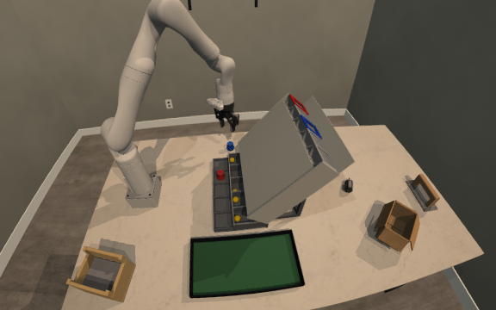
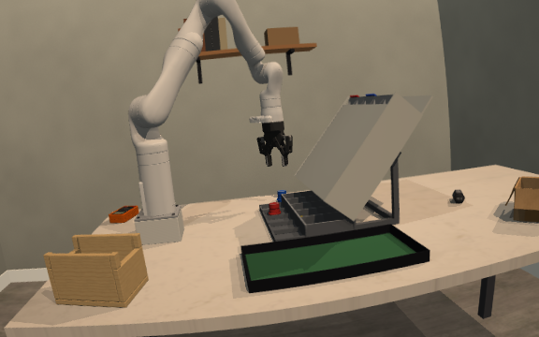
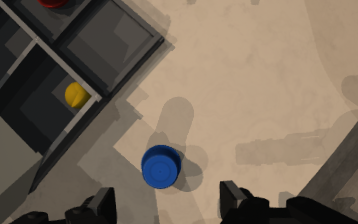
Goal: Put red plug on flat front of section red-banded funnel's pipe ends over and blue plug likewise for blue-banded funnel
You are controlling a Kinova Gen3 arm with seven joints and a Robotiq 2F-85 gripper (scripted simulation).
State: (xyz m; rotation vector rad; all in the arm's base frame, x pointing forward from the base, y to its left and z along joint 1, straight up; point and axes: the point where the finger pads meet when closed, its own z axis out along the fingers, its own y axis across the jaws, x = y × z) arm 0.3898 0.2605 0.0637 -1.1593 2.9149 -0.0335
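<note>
From the top, the claw (image 1: 232,126) (image 2: 276,161) (image 3: 167,201) hangs above the tabletop near the blue plug (image 1: 230,146) (image 2: 282,195) (image 3: 160,167); the red plug (image 1: 220,175) (image 2: 274,209) (image 3: 53,2) occupies a flat front section.

The exterior view shows the claw's fingers apart, holding nothing.

In the wrist view, the blue plug stands on the tabletop, outside the divided tray (image 3: 130,72).

No text, label, brand, number or sign can be read in any of the three views.
</note>
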